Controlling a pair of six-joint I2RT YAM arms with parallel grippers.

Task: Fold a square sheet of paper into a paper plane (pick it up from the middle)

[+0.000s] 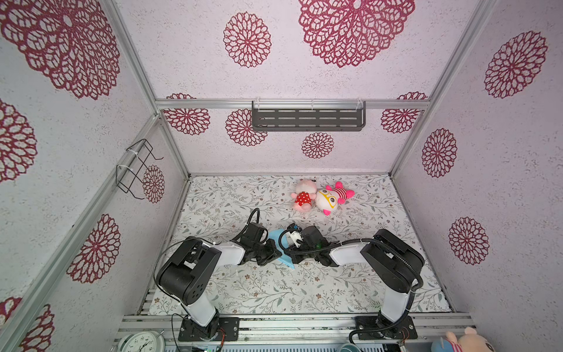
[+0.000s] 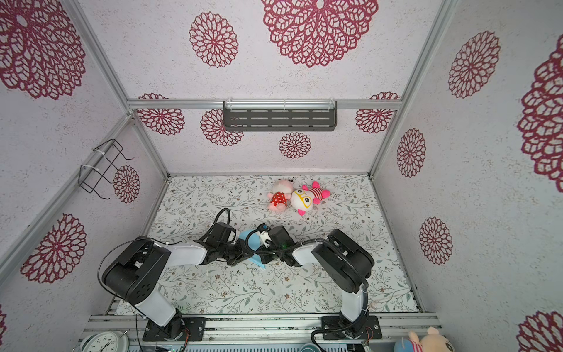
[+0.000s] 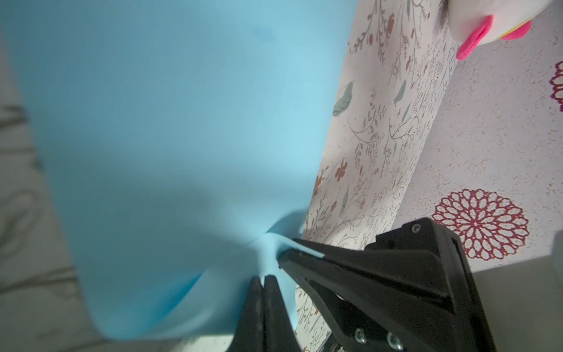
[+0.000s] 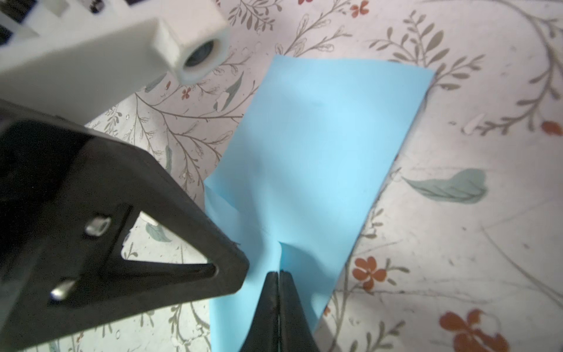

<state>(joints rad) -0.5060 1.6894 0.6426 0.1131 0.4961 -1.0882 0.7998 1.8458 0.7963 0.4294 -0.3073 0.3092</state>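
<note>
Right gripper (image 4: pixel 278 272) has its fingers pressed tight together, pinching a puckered bit of the square sheet of paper (image 4: pixel 320 146). Left gripper (image 3: pixel 262 279) is doing the same just beside it, jaws clamped on the light-blue sheet. In both top views the paper sits bunched between the two wrists, mid floral table (image 1: pixel 243 289), well apart from the two plush toys (image 1: pixel 327 198) at the back.

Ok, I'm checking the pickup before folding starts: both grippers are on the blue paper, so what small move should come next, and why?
Probably open the right gripper and move it off to the right, while the left keeps its hold. The left gripper and the right gripper are each shut on a pinched ridge near the middle of the paper, close beside each other, while its outer edge looks low over the table.
</note>
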